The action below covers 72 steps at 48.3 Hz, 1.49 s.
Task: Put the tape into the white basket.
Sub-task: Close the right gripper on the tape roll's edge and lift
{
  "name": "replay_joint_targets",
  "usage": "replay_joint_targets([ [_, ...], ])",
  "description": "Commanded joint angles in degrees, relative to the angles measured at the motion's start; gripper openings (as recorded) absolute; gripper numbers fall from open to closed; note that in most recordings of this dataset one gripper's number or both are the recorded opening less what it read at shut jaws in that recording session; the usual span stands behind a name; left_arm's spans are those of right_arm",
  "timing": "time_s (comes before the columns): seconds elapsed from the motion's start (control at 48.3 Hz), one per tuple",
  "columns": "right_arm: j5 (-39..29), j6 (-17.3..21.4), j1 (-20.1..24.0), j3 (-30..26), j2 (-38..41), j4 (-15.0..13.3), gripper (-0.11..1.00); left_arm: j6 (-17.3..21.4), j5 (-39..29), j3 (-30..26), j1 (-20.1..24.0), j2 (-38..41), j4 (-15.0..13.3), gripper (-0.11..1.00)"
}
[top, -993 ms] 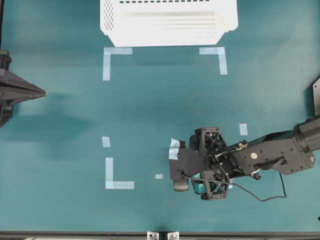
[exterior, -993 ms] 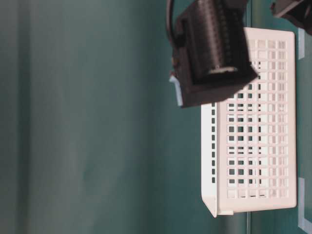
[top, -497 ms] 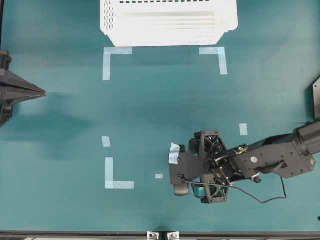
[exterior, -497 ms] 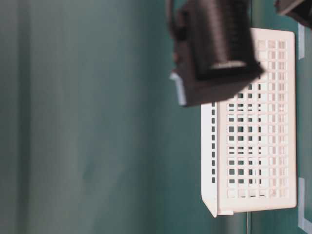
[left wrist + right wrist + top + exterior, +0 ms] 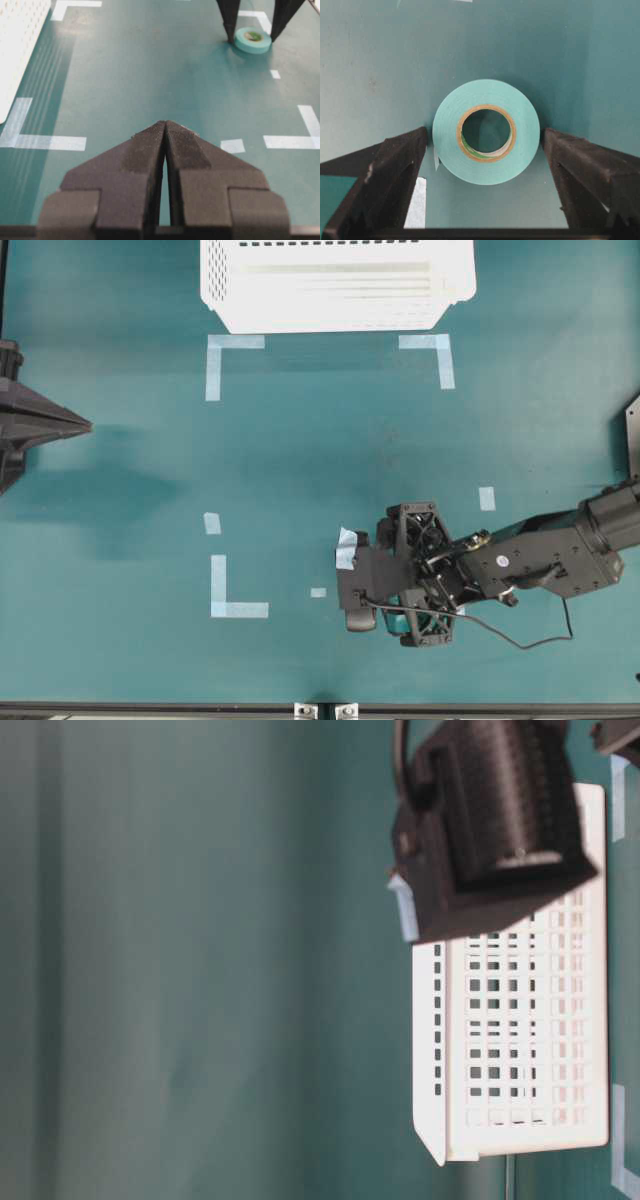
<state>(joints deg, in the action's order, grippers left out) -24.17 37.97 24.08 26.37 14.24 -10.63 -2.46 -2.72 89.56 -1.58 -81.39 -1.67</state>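
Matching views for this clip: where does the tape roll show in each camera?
Overhead: the tape is barely visible under the right gripper, lower centre-right.
Table-level: not visible.
Left wrist: upper right, between two dark fingers.
Right wrist: centre, flat on the table, a finger on each side.
Shared landmark: the right gripper's fingers flanking the roll.

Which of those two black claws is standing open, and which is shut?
The right gripper is open: its fingers stand either side of the teal tape. The left gripper is shut, its tips pressed together over bare table.
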Motion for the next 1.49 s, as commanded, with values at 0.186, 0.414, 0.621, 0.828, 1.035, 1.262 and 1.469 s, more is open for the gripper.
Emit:
replay_joint_targets([
  [0.186, 0.2, 0.1, 0.0, -1.2, -0.8, -0.4, 0.95, -0.1, 0.5, -0.7, -0.2, 0.5, 0.0, -0.11],
  [0.414, -0.2, 0.0, -0.3, -1.5, -0.8, -0.6, 0.68, -0.1, 0.5, -0.6, -0.2, 0.5, 0.0, -0.11],
  [0.621, -2.1, -0.1, -0.2, -2.1, -1.2, -0.6, 0.68, -0.1, 0.5, -0.6, -0.2, 0.5, 0.1, -0.11],
  [0.828, -2.2, -0.2, 0.0, -2.1, -1.8, -0.5, 0.68, -0.1, 0.5, -0.7, -0.2, 0.5, 0.0, -0.11],
  [1.035, -5.1, -0.1, 0.4, -2.7, -5.0, -0.6, 0.68, -0.1, 0.5, -0.7, -0.2, 0.5, 0.1, -0.11],
  [1.262, -10.9, -0.1, 0.6, -4.1, -9.2, -0.5, 0.68, -0.1, 0.6, -0.6, -0.2, 0.5, 0.0, -0.11],
  [1.469, -16.3, -0.2, 0.6, -5.3, -12.0, -0.6, 0.68, -0.1, 0.5, -0.6, -0.2, 0.5, 0.0, -0.11],
])
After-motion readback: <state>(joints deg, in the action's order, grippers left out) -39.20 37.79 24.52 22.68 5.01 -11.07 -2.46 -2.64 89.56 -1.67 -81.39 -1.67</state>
